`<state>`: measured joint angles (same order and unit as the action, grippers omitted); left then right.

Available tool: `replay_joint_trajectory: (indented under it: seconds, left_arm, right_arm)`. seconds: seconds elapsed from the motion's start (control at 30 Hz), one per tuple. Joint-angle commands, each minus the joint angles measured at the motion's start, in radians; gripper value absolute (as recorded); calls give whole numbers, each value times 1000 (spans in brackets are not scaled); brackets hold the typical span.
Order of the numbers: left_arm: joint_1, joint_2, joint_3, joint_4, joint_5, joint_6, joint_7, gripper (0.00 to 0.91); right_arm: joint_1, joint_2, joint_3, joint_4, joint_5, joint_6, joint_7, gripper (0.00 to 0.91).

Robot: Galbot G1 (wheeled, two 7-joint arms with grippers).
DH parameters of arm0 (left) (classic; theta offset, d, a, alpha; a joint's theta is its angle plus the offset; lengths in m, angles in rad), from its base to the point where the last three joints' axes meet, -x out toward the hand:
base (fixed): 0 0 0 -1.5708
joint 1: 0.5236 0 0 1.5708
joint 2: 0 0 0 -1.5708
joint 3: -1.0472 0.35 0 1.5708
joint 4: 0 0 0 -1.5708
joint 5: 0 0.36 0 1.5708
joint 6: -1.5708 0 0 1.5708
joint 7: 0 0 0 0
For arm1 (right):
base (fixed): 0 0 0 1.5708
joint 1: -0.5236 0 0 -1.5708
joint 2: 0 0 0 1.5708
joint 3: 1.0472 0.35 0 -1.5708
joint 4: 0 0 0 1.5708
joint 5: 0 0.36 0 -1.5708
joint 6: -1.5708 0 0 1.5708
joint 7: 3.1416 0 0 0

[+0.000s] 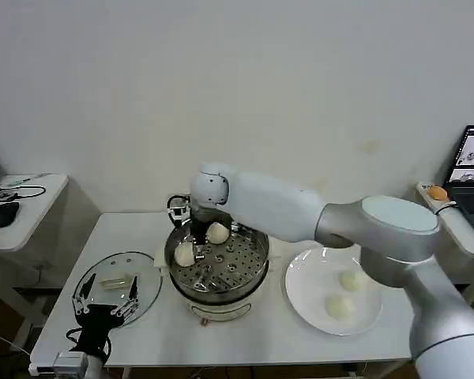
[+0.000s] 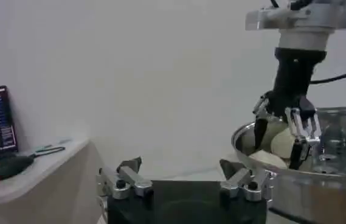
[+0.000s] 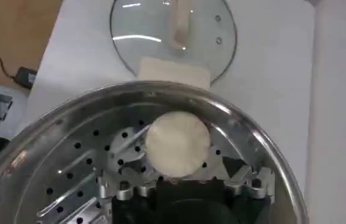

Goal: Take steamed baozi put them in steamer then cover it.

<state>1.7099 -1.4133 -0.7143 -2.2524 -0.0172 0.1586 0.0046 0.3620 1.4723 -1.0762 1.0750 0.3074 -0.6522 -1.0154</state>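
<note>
Left gripper [image 1: 104,304] hovers at the table's [image 1: 245,335] near edge with fingers spread, high over the cover [image 1: 117,288] lying flat beside the steamer [image 1: 217,264]. Right gripper [image 1: 197,245] reaches into the steamer, jaws spread around one baozi [image 3: 177,143] resting on the perforated tray; a second bun [image 1: 217,232] sits beside it. Two buns [image 1: 340,306] lie on the white plate [image 1: 304,304].

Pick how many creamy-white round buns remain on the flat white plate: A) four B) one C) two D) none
C: two buns lie on the plate, two more sit in the steel steamer, where the right gripper reaches; the left gripper waits over the glass lid.
</note>
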Motion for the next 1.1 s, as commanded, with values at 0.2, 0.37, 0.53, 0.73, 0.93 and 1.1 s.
replay_joint_trajectory:
  seconds: [0.2,0.37,0.53,0.73,0.93,1.1]
  left_arm:
    - [-1,-5,6,-18,0,11,7,907]
    - [14,-9,21,-31,8,12,11,907]
    - [31,-6,20,-37,8,13,12,907]
    - [45,-5,20,-36,9,13,11,907]
    - [50,-11,27,-36,16,16,13,907]
    - [66,-12,30,-37,26,15,13,907]
  right_arm:
    - [196,-381,-41,378,119,-12,-6,907]
    - [263,-601,-44,547,129,3,-21,907]
    - [291,-766,-45,647,104,17,-36,907]
    - [242,-963,-31,700,46,39,-54,907]
    - [44,-1060,82,700,-87,97,-92,907]
    - [-134,-1089,201,695,-181,134,-121,907]
